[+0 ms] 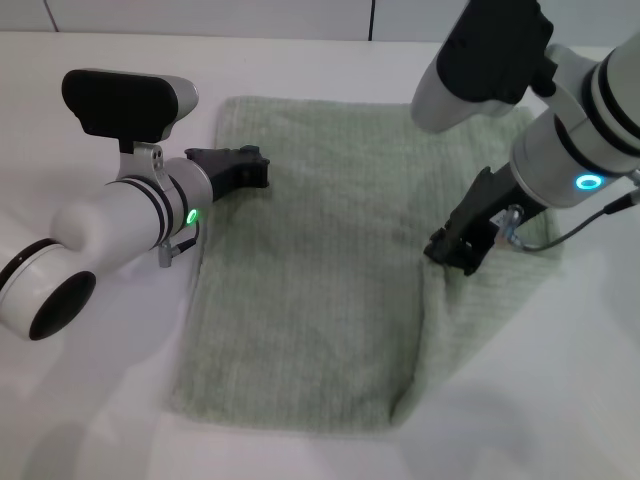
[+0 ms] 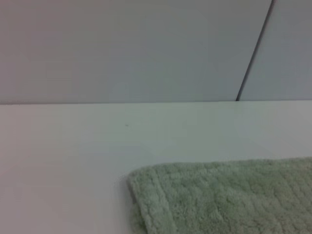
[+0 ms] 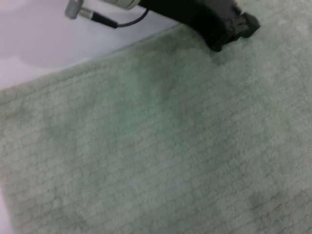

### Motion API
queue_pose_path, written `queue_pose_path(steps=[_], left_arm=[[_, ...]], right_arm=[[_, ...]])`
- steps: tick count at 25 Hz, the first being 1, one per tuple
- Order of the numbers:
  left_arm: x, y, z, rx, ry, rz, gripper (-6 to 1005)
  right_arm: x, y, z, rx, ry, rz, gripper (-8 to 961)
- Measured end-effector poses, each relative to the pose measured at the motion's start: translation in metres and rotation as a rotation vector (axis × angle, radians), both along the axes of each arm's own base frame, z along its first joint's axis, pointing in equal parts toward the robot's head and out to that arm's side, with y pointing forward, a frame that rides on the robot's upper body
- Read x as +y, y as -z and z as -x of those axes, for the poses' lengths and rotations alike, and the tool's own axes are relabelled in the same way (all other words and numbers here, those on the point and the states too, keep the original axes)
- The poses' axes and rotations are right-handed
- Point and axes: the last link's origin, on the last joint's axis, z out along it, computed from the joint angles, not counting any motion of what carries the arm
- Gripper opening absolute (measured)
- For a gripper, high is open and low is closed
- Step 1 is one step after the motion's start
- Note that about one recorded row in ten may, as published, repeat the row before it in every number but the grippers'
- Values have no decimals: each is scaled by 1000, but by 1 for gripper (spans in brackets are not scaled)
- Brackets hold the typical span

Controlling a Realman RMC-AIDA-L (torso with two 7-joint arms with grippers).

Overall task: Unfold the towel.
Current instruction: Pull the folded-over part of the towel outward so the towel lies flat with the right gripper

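The towel [image 1: 320, 270] is pale sage green all over, with fine ribbed lines running across it. The desk [image 1: 90, 400] is plain white. The left hand [image 1: 255, 168] and right hand [image 1: 458, 252] are black, on white arms, each bearing a glowing green-cyan ring.

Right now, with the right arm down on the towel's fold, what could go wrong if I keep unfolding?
1. The right end effector meets the towel at its raised right fold; a shallow grip may let the layer slip off.
2. The left end effector rests near the far left edge; if it isn't pinning it, the whole towel may drag.
3. The near right corner is bunched and may stay creased.
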Motion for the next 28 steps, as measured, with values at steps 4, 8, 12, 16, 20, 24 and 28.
queue_pose_path(steps=[4,8,12,16,20,24,28], left_arm=[[-1,0,0,-4,-1,0,-2],[-1,0,0,-4,0,-1,-2],[-1,0,0,-4,-1,-1,-2],[-1,-1,0,-4,-1,-1,-1],[-1,-1,0,-4,-1,-1,-1],[-1,-1,-2,-8,4,-2,-1],[-1,0,-2,-10,5,-2,-1]], right_arm=[[-8,-1,2,-14,-12,17,65],[-13,-3,2,-28,-15,23,65],[-17,-6,-1,-64,-12,8,66],[-22,-8,-2,-76,-3,6,66],[-29,-10,-1,-92,-10,-6,66],[-41,-12,1,-121,-30,-3,67],[-48,-12,0,-150,-37,0,67]])
